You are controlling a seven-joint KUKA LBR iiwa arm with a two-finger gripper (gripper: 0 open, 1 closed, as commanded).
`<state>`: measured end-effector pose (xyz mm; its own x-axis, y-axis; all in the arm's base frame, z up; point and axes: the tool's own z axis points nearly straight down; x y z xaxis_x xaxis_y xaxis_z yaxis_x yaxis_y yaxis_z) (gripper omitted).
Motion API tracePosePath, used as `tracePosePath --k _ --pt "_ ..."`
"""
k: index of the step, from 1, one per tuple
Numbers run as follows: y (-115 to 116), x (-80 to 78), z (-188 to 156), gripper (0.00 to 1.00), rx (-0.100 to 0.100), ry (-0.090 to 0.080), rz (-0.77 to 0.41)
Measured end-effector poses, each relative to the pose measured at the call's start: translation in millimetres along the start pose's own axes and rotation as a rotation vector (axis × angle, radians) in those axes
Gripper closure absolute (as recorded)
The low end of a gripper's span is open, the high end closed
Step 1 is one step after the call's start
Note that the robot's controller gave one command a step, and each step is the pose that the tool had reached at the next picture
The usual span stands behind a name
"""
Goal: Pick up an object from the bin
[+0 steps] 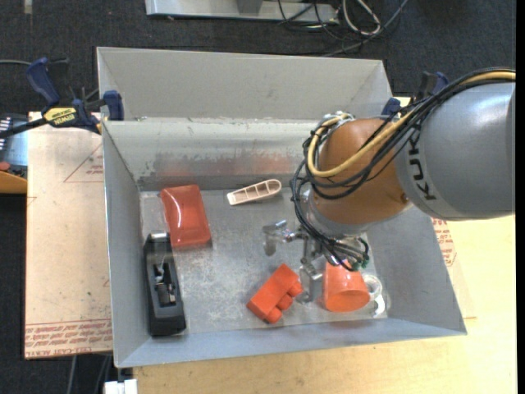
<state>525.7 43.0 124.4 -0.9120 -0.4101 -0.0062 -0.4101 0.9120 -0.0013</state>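
Orange cup [345,292] sits beside gripper [312,277], perhaps touching.

the gripper [310,273] is hemmed in: an orange block [275,294] just beside it on the view's left, an orange cup [344,290] just beside it on the right, the bin's near wall [287,339] close below. bare floor [238,245] lies open up-left of it.

The grey bin [238,257] holds a red box [184,214], black stapler [162,287], cream scoop [254,192], orange block [273,295], orange cup [344,290].
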Motion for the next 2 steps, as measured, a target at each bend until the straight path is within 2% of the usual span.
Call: tracePosePath --k 1,2 --pt "33.4 19.0 25.1 0.00 -0.008 0.008 -0.196" --pt "20.4 6.8 54.5 0.00 0.000 -0.004 -0.432"
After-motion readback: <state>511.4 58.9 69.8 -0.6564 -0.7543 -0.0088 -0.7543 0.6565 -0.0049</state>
